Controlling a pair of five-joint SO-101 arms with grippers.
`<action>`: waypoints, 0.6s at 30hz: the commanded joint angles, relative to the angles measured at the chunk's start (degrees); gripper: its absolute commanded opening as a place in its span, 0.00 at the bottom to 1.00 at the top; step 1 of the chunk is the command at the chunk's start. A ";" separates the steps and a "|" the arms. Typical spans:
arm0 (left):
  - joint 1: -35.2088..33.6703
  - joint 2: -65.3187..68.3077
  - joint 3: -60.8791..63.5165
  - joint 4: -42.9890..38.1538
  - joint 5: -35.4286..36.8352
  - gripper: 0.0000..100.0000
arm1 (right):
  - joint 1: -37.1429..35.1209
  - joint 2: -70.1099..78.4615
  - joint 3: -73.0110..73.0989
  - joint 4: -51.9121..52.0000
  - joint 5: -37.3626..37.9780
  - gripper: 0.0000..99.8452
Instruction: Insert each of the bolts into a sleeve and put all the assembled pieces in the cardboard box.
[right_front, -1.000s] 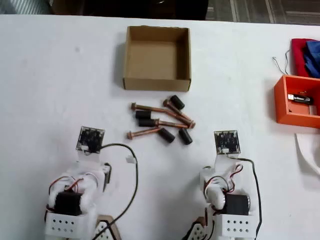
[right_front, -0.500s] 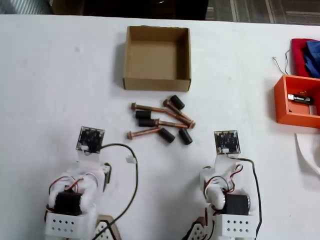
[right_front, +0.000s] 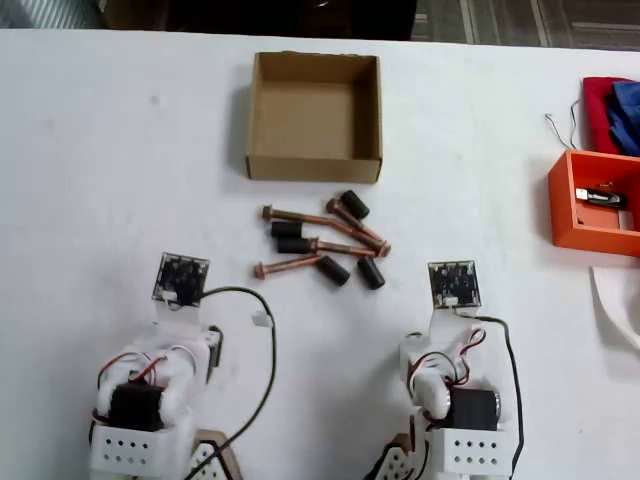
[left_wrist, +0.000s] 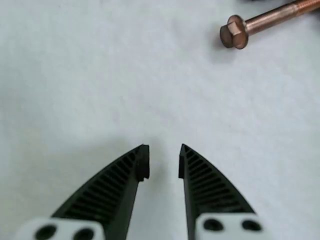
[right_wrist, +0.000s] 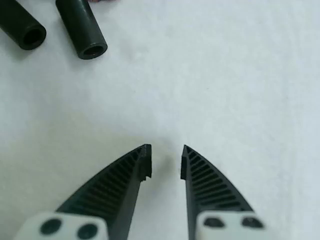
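Observation:
The open cardboard box (right_front: 315, 115) stands at the back middle of the white table and holds nothing. Just in front of it, several copper bolts (right_front: 322, 219) and several black sleeves (right_front: 333, 270) lie loose in a cluster. Both arms sit near the front edge, in front of the cluster. My left gripper (left_wrist: 163, 162) hovers over bare table, slightly open, with a bolt head (left_wrist: 234, 34) ahead of it. My right gripper (right_wrist: 166, 162) is also slightly open with nothing between its fingers, and two sleeves (right_wrist: 80, 27) lie ahead of it.
An orange box (right_front: 563, 210) with a small device inside stands at the right edge, with red and blue cloth (right_front: 610, 105) behind it. A black cable (right_front: 262, 370) loops from the left arm. There is free table to the left of the cluster.

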 joint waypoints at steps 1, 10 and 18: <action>0.53 -0.88 1.19 -0.18 0.35 0.12 | -0.40 0.31 0.53 -0.84 0.09 0.10; 0.53 -0.88 1.19 -0.18 0.35 0.12 | -0.75 0.31 0.53 -0.84 0.09 0.10; 0.53 -0.88 1.19 -0.18 0.35 0.12 | -0.75 0.31 0.53 -1.01 0.26 0.10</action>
